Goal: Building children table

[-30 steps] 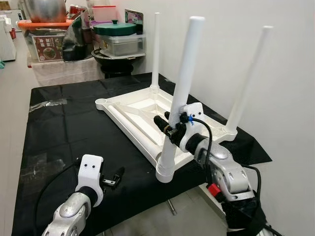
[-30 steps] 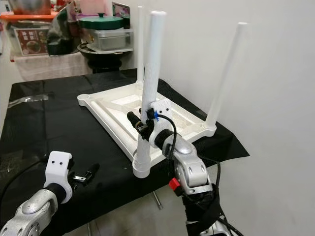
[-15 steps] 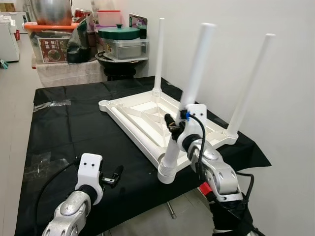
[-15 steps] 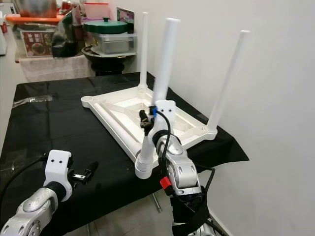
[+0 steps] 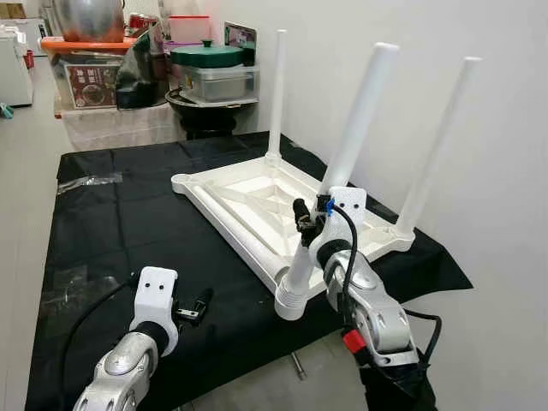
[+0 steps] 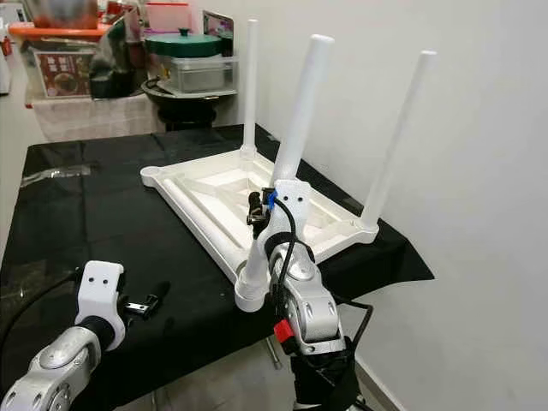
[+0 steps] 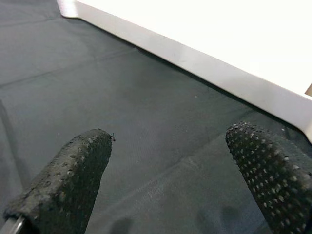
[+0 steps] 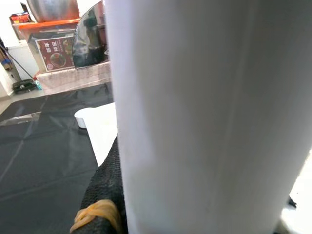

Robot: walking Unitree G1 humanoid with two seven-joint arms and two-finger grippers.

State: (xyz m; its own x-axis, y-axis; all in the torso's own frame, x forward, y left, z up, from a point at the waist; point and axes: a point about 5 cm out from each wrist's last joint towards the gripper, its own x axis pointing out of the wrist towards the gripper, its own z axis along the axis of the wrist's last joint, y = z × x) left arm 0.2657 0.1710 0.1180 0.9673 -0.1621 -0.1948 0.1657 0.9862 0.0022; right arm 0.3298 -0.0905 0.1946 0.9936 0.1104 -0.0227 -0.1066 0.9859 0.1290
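1. White table top [image 5: 257, 201] and white legs [image 5: 351, 145].
2. Black cloth [image 5: 120, 214].
3. Black dotted fingers [image 7: 68, 180].
4. Green lid [image 5: 204, 55] at eleven o'clock.

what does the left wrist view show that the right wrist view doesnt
Left wrist view alone: the left hand open, its two black fingers spread above bare black cloth, beside the long white edge of the upturned table top, touching nothing.

Right wrist view alone: the white table leg up close with a black finger of the right hand against it, plus the boxes and metal pot behind.

Both: the black cloth and the white table top.
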